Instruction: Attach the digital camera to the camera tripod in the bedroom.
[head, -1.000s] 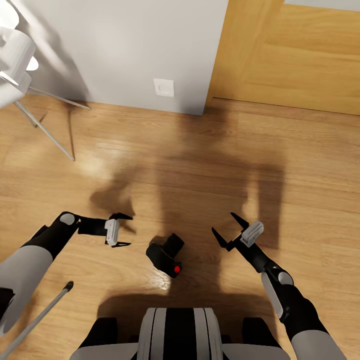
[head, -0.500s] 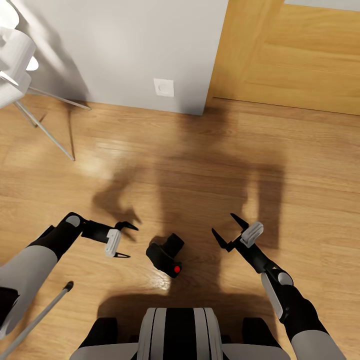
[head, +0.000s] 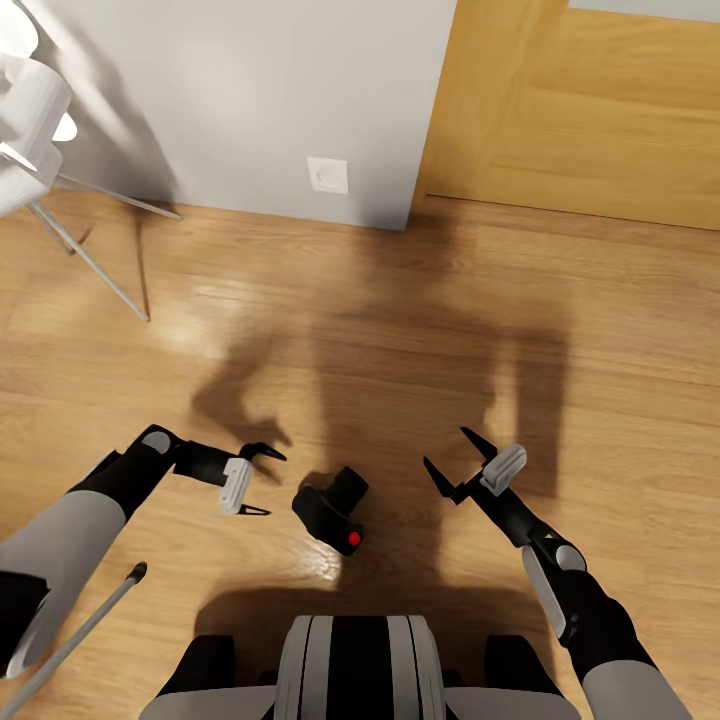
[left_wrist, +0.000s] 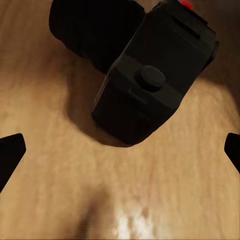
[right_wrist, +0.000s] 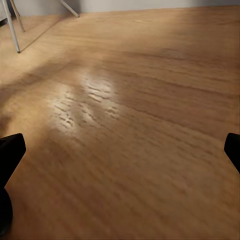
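Digital camera (head: 332, 510) lying on wood floor (head: 400, 340), between both arms.
Left pincer (head: 262, 481) spread apart just beside it, not touching; right pincer (head: 459, 462) spread apart, empty, near.

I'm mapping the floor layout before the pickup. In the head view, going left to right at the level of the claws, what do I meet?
Left claw → digital camera, lying on the wood floor → right claw.
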